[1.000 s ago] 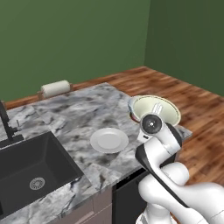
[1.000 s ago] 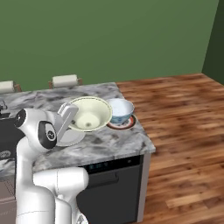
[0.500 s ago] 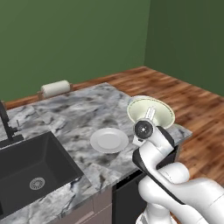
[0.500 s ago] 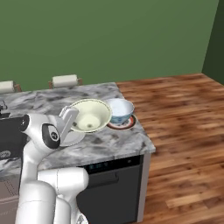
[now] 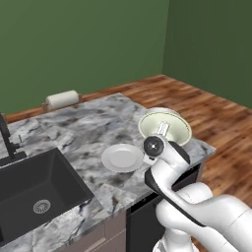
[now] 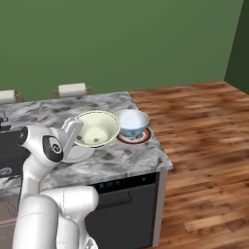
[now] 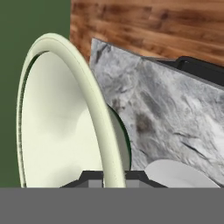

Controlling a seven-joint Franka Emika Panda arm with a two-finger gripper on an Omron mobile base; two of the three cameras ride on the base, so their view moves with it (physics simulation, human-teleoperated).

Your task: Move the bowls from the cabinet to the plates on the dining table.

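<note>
My gripper [image 5: 163, 129] is shut on the rim of the pale cream-green bowl [image 5: 166, 127], holding it tilted on edge above the marble dining table [image 5: 88, 129]. The plain white plate [image 5: 122, 157] lies flat on the table just left of and below the held bowl. From the right, the cream-green bowl [image 6: 98, 128] hangs partly over the white plate [image 6: 80, 153], with the gripper [image 6: 77, 128] at its left rim. The white, blue-tinted bowl [image 6: 131, 122] sits on the reddish-brown plate [image 6: 141, 139] beside it. In the hand view the bowl [image 7: 57, 127] stands upright between my fingertips. The cabinet is below the sink.
A dark sink [image 5: 34, 187] with a black faucet [image 5: 6, 140] is set into the table's left part. A paper towel roll [image 5: 62, 99] lies at the far edge. A dark appliance front [image 6: 121, 204] is below the table. Wooden floor [image 6: 204, 146] spreads to the right.
The gripper has carried the cream-green bowl a little left and down, closer to the white plate. Everything else on the table is where it was.
</note>
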